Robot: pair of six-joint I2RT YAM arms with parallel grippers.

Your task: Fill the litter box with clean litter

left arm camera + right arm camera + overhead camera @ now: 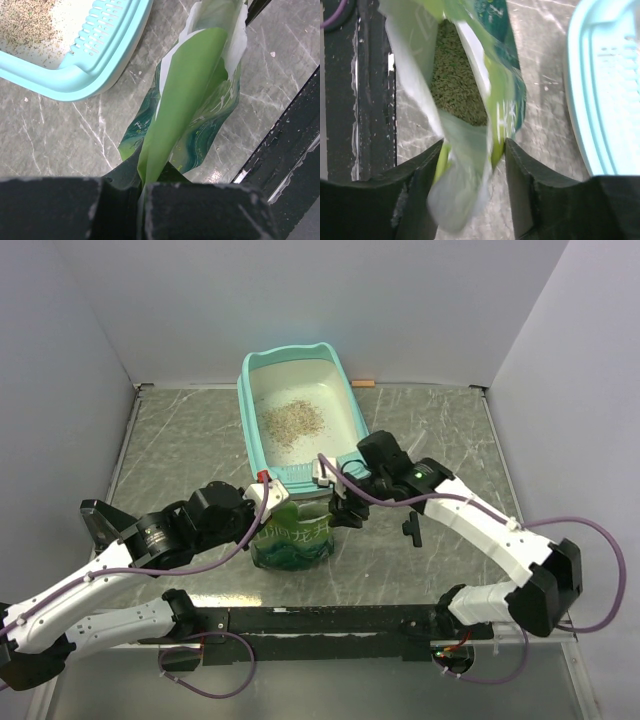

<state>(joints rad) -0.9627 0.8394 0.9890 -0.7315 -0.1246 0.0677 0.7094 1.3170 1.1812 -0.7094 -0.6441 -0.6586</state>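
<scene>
Jaws of the left gripper (pixel 142 192) squeeze tight on one edge of the green bag (pixel 195 90). The right gripper (pixel 472 162) has its jaws on both sides of the other edge. That part is blurry, but the jaws do not pinch it yet. The litter box (pixel 350 405) sits just behind the bag, with a little clean litter (pixel 292 420) inside.

The turquoise litter box (pixel 295 476), rounded at the corners and whitish inside, sits flat at the table's (pixel 180 440) 12 o'clock, slotted end toward 6 o'clock. A thin, loose patch of beige-grey clean litter (pixel 293 420) lies at its centre. More granules fill the open green bag (pixel 292 540) just beyond its 6 o'clock rim.
</scene>
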